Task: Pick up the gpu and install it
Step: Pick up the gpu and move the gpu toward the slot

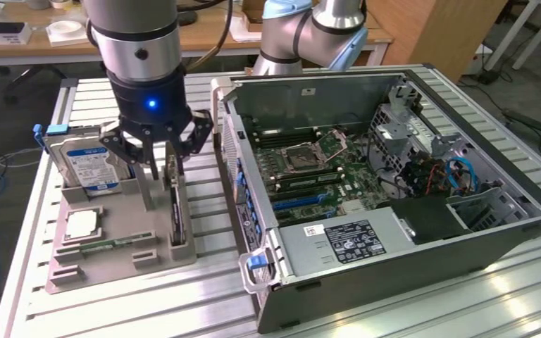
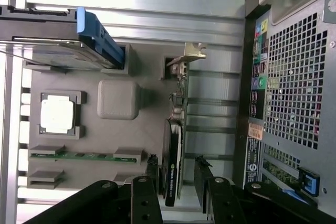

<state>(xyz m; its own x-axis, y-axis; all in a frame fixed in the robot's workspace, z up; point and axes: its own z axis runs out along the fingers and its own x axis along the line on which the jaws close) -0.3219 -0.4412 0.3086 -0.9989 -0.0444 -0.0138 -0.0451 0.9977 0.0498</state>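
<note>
The gpu is a thin dark card standing on edge in a slot of the grey holder. In the wrist view the gpu runs lengthwise, its silver bracket at the far end. My gripper hangs right over the card's rear end. It is open, and in the wrist view my gripper has one finger on each side of the card with a small gap on both sides. Nothing is held.
The holder also carries a hard drive with a blue tab, a CPU and a memory stick. The open computer case lies at the exterior view's right, motherboard exposed. A second arm stands behind.
</note>
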